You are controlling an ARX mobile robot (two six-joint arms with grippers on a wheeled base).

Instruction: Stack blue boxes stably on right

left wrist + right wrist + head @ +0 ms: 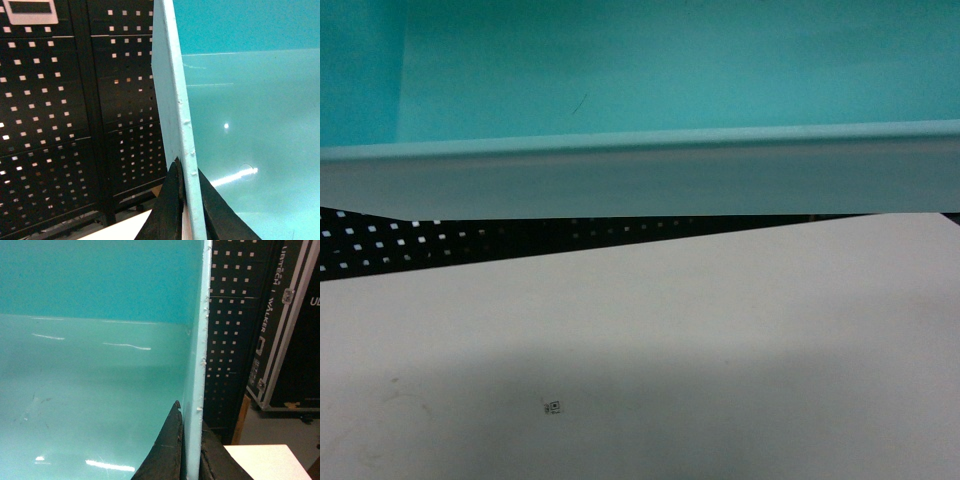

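Observation:
One light turquoise blue box [650,75] fills the top of the head view, held up above the white table [720,330], its near rim [640,140] running across the frame. My left gripper [187,172] is shut on the box's left rim [172,100], one dark finger outside and one inside. My right gripper [190,412] is shut on the right rim [197,340] the same way. Neither gripper shows in the head view. The tub's glossy inside [90,385] is empty.
Black perforated panels [55,115] stand behind the table on the left and right [230,330]. A black flight case [285,325] stands on the floor at the far right. A table corner [270,460] shows below the right gripper. A small marker [553,406] lies on the table.

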